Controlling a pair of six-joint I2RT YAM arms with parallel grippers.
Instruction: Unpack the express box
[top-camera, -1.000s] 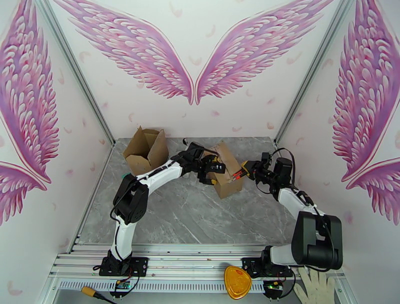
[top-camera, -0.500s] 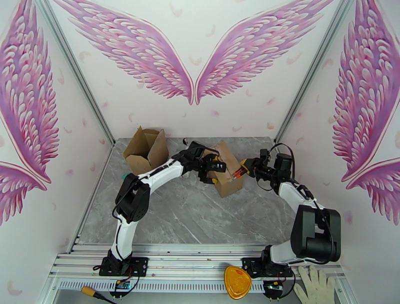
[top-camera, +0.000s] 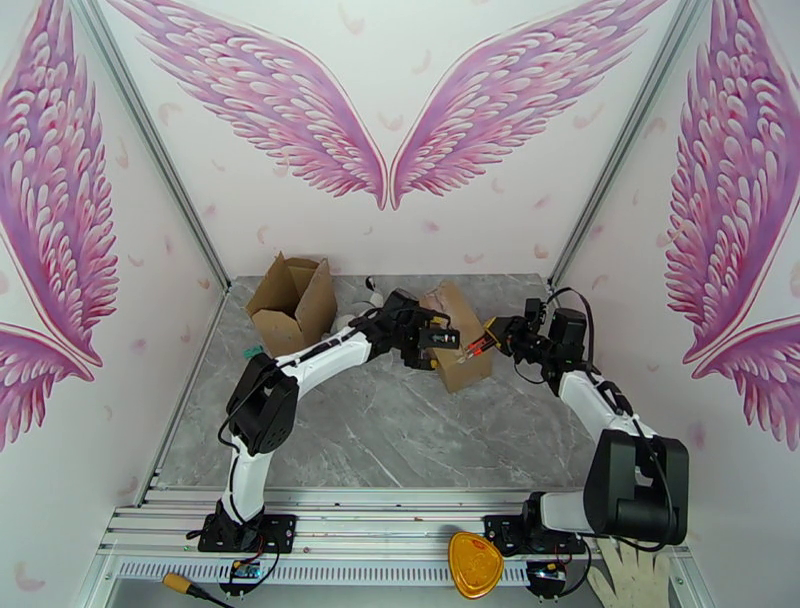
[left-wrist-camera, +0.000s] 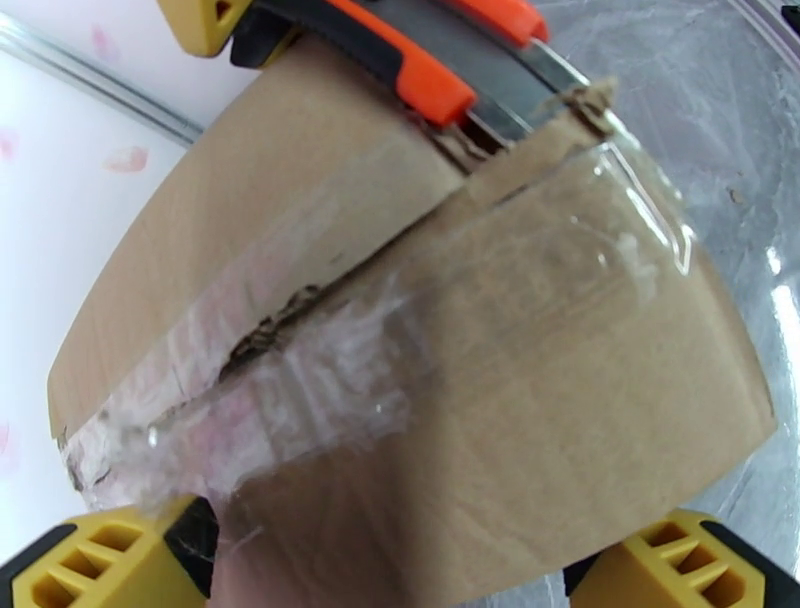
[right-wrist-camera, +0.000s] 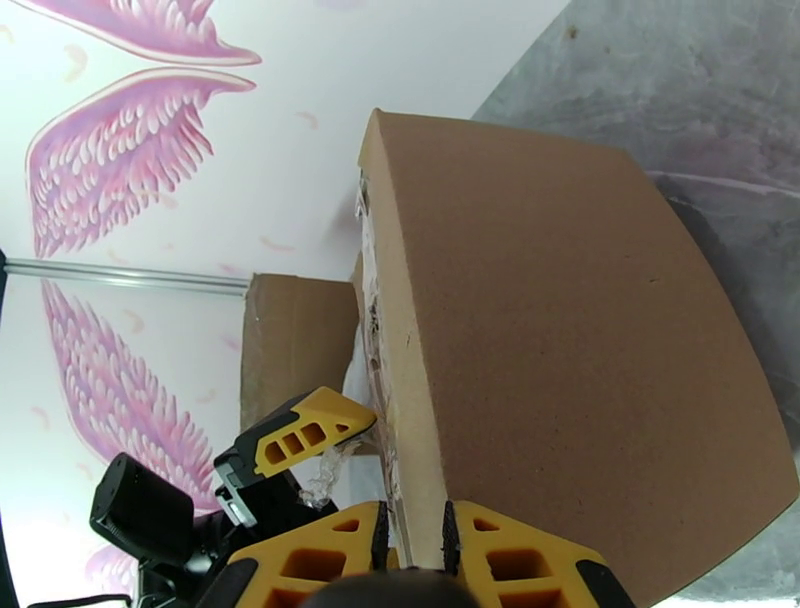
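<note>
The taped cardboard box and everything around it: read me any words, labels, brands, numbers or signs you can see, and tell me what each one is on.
No readable text in any view.
On the taped cardboard box: plain card and clear tape, no label or print.
On the open box: no print visible.
On the orange-handled cutter: no brand visible.
On the yellow object at the near edge: any marking is too small to read.

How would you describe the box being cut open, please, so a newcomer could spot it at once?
Start at the grey table beneath the pink wings. Toward its back, right of centre, a brown cardboard box sits tilted between the left gripper and the right gripper. Unlike the open-flapped box at the back left, it is closed with clear tape, with an orange-handled knife at its seam.
</note>
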